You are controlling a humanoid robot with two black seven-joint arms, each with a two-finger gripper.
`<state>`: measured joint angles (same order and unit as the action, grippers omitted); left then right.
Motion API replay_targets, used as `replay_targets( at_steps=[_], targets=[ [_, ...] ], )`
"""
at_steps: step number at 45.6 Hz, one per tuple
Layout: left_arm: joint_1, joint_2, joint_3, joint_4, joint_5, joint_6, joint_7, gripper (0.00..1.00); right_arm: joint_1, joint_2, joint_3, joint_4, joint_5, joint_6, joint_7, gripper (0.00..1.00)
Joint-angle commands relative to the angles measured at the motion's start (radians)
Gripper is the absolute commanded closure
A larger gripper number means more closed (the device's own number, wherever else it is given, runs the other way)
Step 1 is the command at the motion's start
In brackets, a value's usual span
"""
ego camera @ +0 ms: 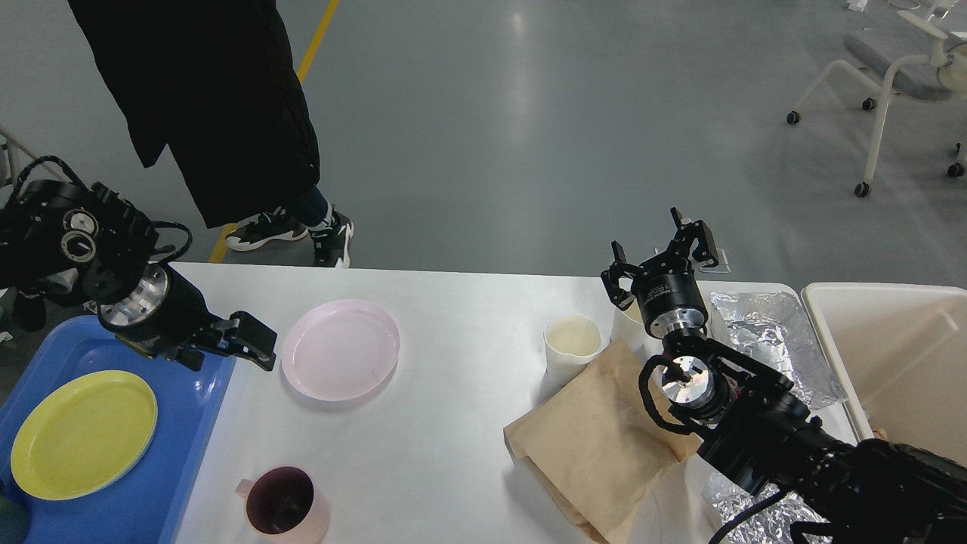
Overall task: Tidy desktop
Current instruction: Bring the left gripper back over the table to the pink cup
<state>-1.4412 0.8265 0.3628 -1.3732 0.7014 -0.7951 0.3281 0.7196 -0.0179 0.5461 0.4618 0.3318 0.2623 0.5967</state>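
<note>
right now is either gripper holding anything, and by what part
Nothing is held. The right gripper is open above the desktop, and the left gripper is beside the pink plate, gripping nothing.

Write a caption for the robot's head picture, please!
Left gripper nears a pink plate on the white desktop.

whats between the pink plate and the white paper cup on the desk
Nothing. In the head view the stretch of desktop between the pink plate and the white paper cup is bare white surface.
</note>
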Motion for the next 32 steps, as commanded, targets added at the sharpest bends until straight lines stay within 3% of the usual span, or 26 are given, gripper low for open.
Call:
replay_targets(
  at_steps=[1, 26, 29, 32],
  targets=[
    [-0.011, -0.004, 0.025, -0.078, 0.003, 0.020, 0.000, 0.00, 0.000, 0.000, 0.000, 0.000, 0.001, 0.000, 0.000, 0.00],
    [0.024, -0.012, 0.143, -0.119, 0.021, 0.025, 0.016, 0.01, 0.000, 0.000, 0.000, 0.000, 0.000, 0.000, 0.000, 0.00],
    [0.035, -0.012, 0.143, -0.119, 0.027, 0.046, 0.014, 0.01, 0.000, 0.001, 0.000, 0.000, 0.001, 0.000, 0.000, 0.00],
    [0.056, -0.018, 0.145, -0.118, 0.033, 0.137, 0.003, 0.01, 0.000, 0.001, 0.000, 0.000, 0.000, 0.000, 0.000, 0.00]
  ],
)
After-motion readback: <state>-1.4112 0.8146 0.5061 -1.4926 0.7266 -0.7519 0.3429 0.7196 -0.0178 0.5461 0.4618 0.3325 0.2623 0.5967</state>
